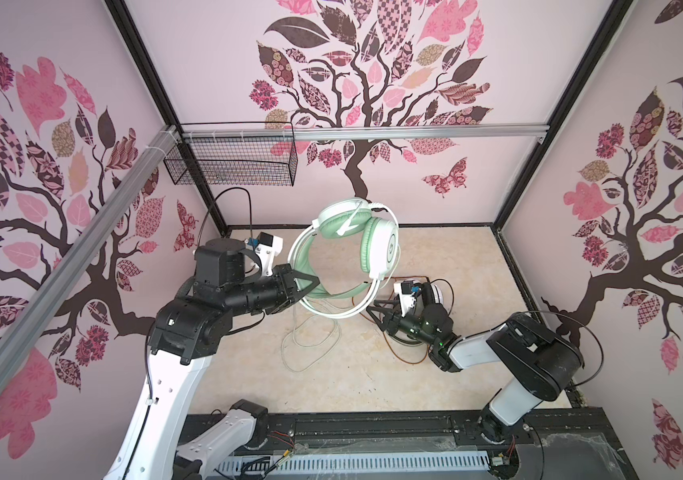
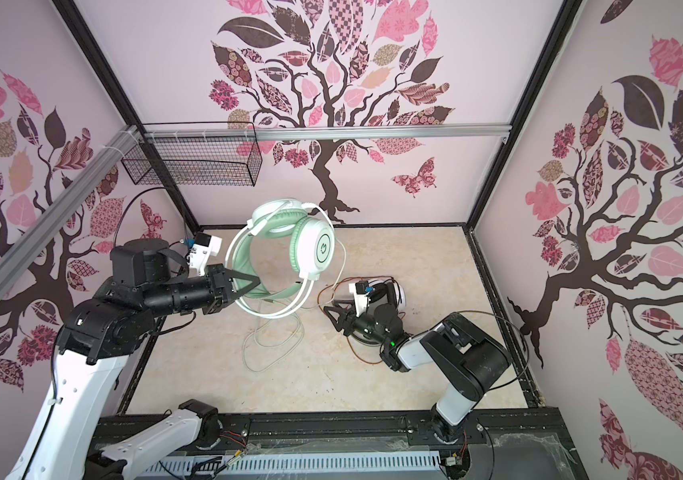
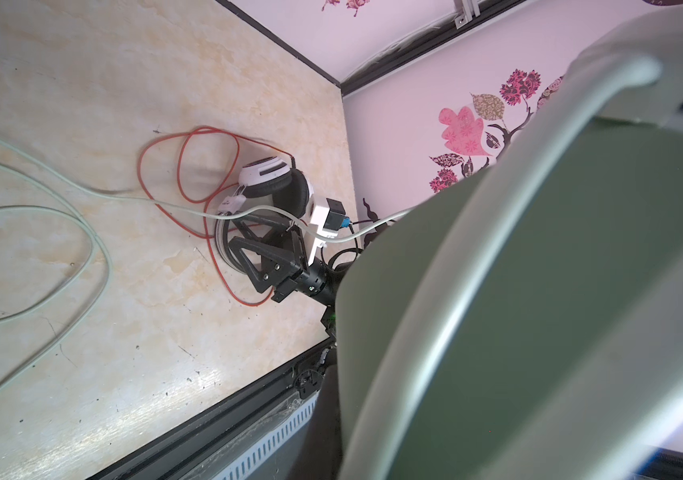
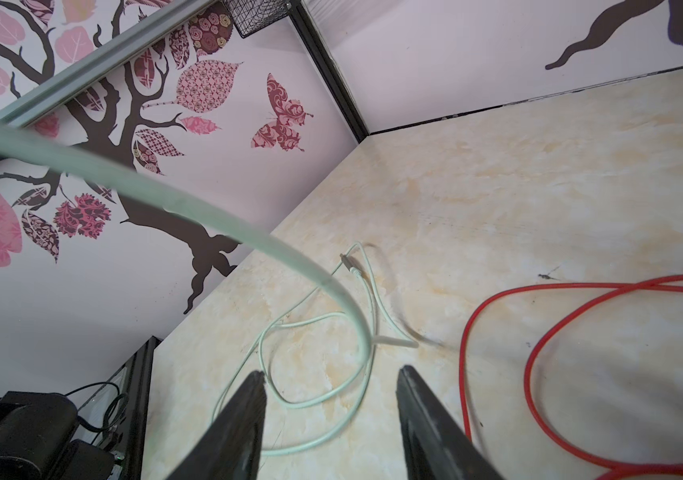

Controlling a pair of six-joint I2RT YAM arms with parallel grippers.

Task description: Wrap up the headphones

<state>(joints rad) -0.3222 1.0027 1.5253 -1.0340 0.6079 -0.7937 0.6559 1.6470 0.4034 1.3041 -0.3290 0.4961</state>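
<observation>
Left jaws are clamped on the padded band of the mint-green headphones (image 1: 373, 237), held aloft. Their pale cable (image 1: 310, 345), likely light and limp, trails onto the surface (image 1: 373, 382). Right jaws stand half open at that cable, probably the best hold. White-and-black headphones (image 3: 273, 183) lie beside them.

The mint-green headphones (image 1: 387, 245) have glossy white plastic cups and matt green leather-look padding. The tabletop (image 1: 456, 270) is smooth marble-look with a bit of sheen, the wire basket (image 1: 231, 162) is black metal, and the orange-red cable (image 4: 462, 361) looks rubbery.
</observation>
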